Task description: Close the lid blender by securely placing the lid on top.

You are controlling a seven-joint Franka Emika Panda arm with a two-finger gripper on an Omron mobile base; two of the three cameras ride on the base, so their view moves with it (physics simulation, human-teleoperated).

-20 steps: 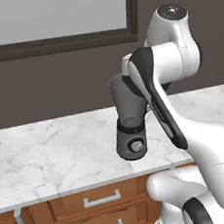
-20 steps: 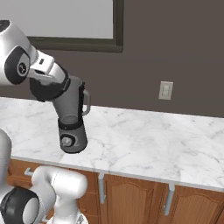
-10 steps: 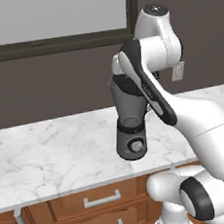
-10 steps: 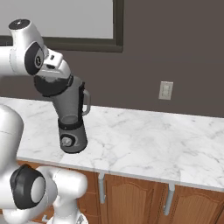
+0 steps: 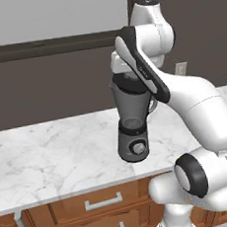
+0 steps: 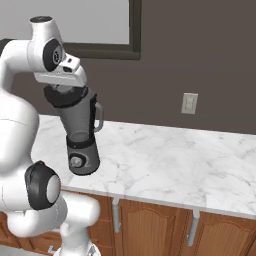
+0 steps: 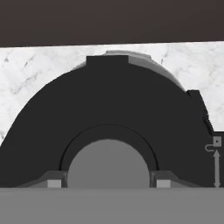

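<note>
Arm swung upright; lid [image 7: 109, 118] not yet seated on blender [image 5: 132, 123] rim.

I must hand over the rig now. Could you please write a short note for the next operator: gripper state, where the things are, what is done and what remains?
Gripper: right above the lid, its fingertips at either side of the lid's centre knob; whether they clamp it cannot be told.
Lid: close to the top of the blender jar, tilted and off-centre, under the hand.
Blender: upright on the marble counter, near the front edge, above the wooden drawers.
Done: lid brought close to the jar top.
Left: level and centre the lid, lower it onto the jar, then release and lift the hand away.
</note>
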